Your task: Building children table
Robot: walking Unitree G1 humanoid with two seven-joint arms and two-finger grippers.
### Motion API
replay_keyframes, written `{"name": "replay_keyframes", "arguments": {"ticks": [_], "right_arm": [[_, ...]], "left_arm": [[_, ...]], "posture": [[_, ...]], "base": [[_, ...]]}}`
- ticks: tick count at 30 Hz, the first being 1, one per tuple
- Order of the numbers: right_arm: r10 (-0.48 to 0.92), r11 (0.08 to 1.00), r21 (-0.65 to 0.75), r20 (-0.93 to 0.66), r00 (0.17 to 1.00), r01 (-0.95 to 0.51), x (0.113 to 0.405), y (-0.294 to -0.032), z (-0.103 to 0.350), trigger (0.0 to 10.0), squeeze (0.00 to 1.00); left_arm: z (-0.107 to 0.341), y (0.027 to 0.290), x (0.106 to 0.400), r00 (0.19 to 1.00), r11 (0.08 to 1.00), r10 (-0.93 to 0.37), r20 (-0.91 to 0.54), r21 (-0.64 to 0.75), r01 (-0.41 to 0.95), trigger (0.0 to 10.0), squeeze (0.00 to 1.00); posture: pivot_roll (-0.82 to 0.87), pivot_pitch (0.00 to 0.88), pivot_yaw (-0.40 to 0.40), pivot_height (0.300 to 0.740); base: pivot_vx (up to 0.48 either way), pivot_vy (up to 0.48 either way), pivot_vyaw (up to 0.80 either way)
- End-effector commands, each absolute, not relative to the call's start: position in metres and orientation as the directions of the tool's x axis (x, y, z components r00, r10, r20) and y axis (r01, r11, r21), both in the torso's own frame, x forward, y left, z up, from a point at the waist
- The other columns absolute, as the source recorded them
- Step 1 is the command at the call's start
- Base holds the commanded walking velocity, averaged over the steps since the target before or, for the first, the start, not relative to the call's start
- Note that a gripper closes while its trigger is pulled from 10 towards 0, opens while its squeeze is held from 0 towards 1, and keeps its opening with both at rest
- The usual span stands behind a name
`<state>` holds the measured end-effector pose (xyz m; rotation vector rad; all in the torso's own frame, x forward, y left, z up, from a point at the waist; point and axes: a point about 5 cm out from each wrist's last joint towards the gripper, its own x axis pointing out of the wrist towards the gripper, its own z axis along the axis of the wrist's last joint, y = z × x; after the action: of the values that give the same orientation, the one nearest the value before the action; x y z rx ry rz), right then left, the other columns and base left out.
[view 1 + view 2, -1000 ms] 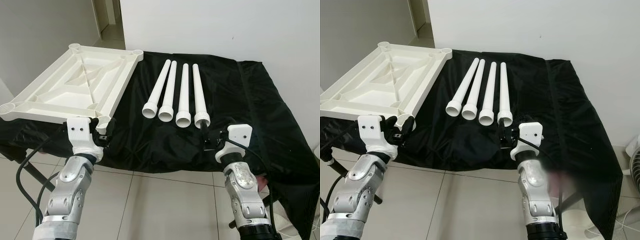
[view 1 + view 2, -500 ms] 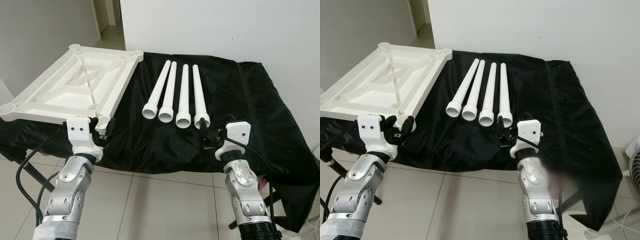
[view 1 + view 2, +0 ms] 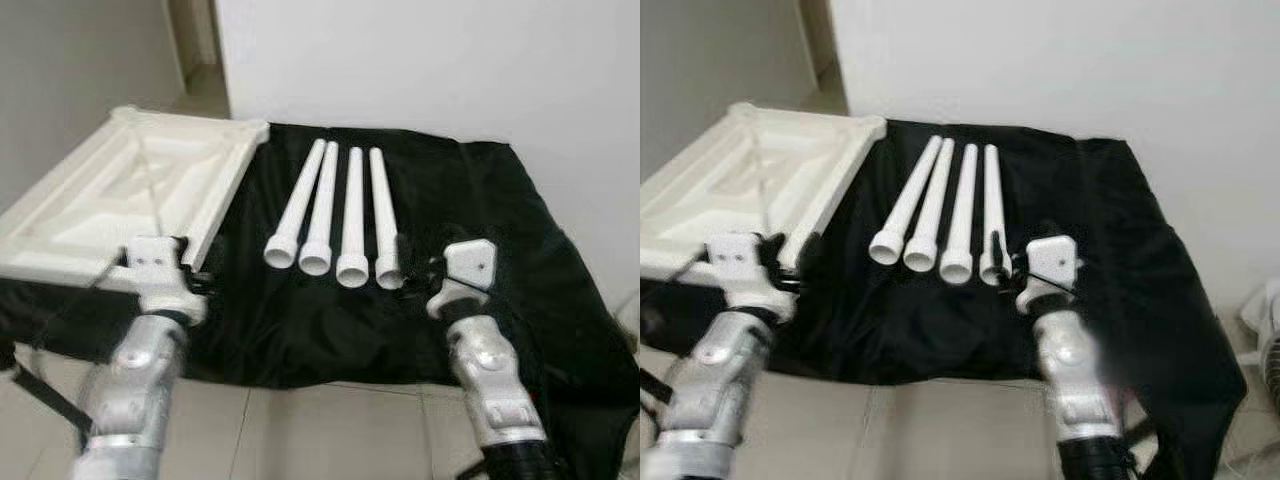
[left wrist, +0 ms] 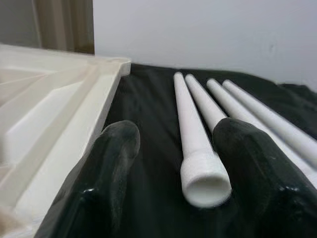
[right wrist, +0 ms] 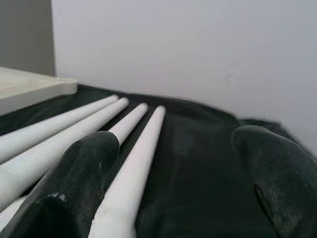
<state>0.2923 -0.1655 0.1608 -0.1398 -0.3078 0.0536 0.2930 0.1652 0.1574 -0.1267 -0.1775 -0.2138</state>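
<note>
Open right gripper (image 3: 412, 272) nears my rightmost leg (image 3: 381, 215); a glancing touch could roll it into the others.

Both silver arms reach forward and up from the bottom of the head view, elbows low, each ending in a white wrist block. The left gripper (image 4: 171, 163) is held level at the robot's left, its two black fingers (image 4: 111, 163) spread well apart — nothing is between them. The right gripper (image 5: 176, 173) sits at about the same height on the robot's right, its wrist block tipped slightly inward; its fingers (image 5: 79, 178) are likewise parted wide and hold nothing. The head views are somewhat blurred, so the fingertips are hard to make out there — the wrist views show them plainly.
</note>
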Motion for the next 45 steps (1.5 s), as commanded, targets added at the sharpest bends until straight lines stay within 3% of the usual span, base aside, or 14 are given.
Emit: {"name": "replay_keyframes", "arguments": {"ticks": [1,8,31,45], "right_arm": [[0.101,0.987,-0.153,0.312,0.945,-0.055,0.293,-0.158,0.163,10.0,0.0],[0.104,0.985,-0.16,0.312,0.945,-0.056,0.293,-0.158,0.163,10.0,0.0],[0.026,0.998,-0.066,0.258,0.966,-0.01,0.286,-0.153,0.148,10.0,0.0],[-0.048,0.995,-0.064,0.336,0.941,0.074,0.289,-0.174,0.162,10.0,0.0]], "left_arm": [[0.159,0.175,0.292,0.967,0.978,-0.168,0.192,-0.093,0.188,10.0,0.0],[0.159,0.176,0.292,0.969,0.98,-0.153,0.195,-0.096,0.174,10.0,0.0],[0.15,0.174,0.287,0.97,0.98,-0.177,0.164,-0.065,0.19,10.0,0.0],[0.15,0.183,0.288,0.976,0.982,-0.157,0.153,-0.084,0.171,10.0,0.0]], "posture": [[-0.02,0.002,0.0,0.74],[-0.02,0.005,-0.002,0.74],[-0.02,0.0,0.005,0.74],[-0.02,0.008,0.019,0.74]], "base": [[0.281,0.0,0.0],[0.277,0.0,0.0],[0.0,0.0,0.0],[0.0,0.039,0.0]]}}
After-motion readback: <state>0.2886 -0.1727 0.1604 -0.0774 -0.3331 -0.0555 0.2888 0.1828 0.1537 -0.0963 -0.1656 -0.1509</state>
